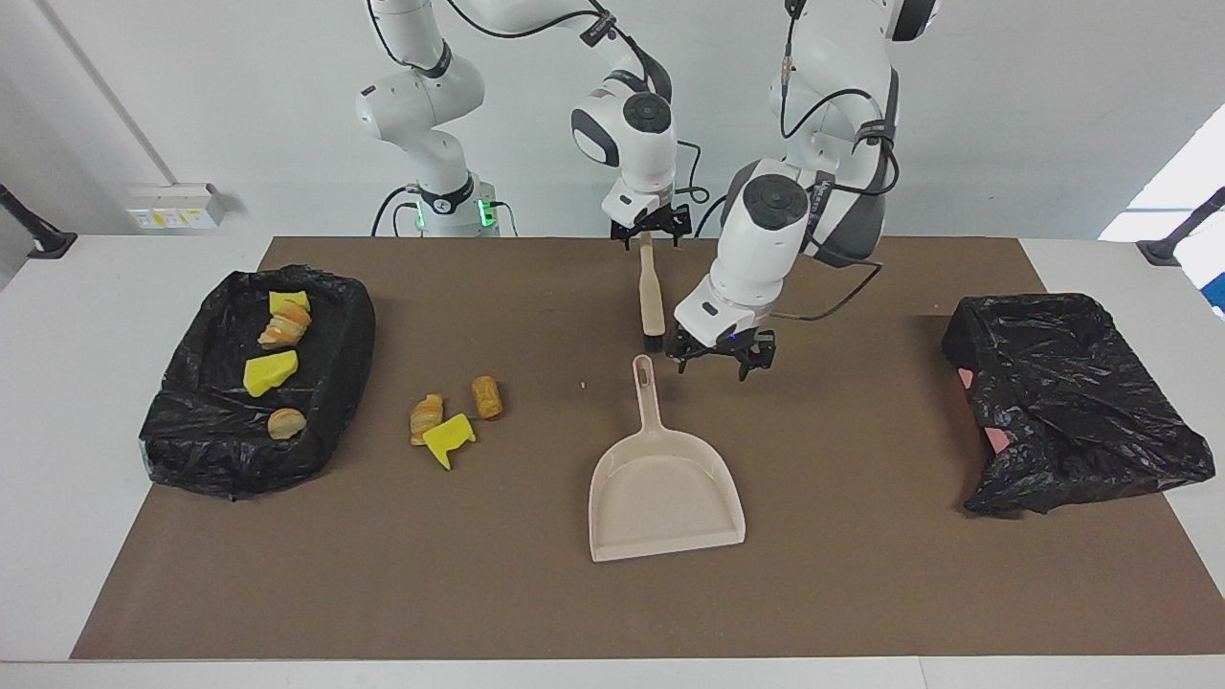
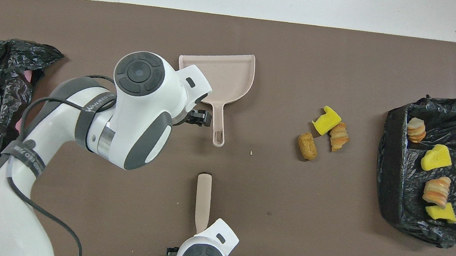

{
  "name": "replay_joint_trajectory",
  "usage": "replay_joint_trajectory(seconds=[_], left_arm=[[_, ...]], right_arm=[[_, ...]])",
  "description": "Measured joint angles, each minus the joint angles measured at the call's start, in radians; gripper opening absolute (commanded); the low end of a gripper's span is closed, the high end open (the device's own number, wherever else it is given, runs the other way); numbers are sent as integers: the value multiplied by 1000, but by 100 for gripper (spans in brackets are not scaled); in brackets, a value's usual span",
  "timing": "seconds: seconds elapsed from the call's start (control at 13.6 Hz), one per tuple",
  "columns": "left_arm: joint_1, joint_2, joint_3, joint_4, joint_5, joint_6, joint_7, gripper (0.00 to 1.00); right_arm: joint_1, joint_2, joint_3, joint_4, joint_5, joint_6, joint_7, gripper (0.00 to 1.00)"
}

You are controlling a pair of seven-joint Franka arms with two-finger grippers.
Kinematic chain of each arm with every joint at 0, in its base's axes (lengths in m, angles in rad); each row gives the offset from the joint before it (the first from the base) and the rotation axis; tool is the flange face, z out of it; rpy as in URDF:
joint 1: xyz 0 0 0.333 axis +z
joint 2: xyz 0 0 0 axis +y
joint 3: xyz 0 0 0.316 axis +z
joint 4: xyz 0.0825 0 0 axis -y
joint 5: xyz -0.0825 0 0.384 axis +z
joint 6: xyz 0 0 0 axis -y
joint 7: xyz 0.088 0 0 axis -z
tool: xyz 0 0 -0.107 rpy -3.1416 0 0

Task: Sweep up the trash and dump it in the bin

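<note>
Trash [image 1: 447, 413], three loose pieces, is lying on the brown mat [image 1: 861, 574] between the lined bin [image 1: 254, 383] and the dustpan [image 1: 665, 488], open mat all around. One yellow sponge chunk, one striped roll, one plain golden-brown roll, pointing different ways. Left gripper [image 1: 713, 361] is hovering beside the dustpan handle, fingers spread wide, holding nothing. Right gripper [image 1: 650, 235] is hanging over the brush [image 1: 651, 292] handle's end, fingers wide.
</note>
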State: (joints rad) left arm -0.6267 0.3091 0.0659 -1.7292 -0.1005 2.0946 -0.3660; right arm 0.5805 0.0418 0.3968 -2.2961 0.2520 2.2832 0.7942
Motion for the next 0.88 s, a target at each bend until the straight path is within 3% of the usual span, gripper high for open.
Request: replay_joint_trajectory(seconds=[0.37, 0.66, 0.88], left_arm=[[-81, 91, 0, 50, -8, 36, -149, 100], [-86, 158, 13, 114, -8, 50, -226, 100], [-86, 160, 16, 123, -2, 51, -229, 55]], right_arm=[[1, 1, 0, -2, 0, -1, 0, 0], [1, 1, -2, -2, -5, -7, 0, 0], [1, -1, -4, -1, -7, -18, 0, 0]])
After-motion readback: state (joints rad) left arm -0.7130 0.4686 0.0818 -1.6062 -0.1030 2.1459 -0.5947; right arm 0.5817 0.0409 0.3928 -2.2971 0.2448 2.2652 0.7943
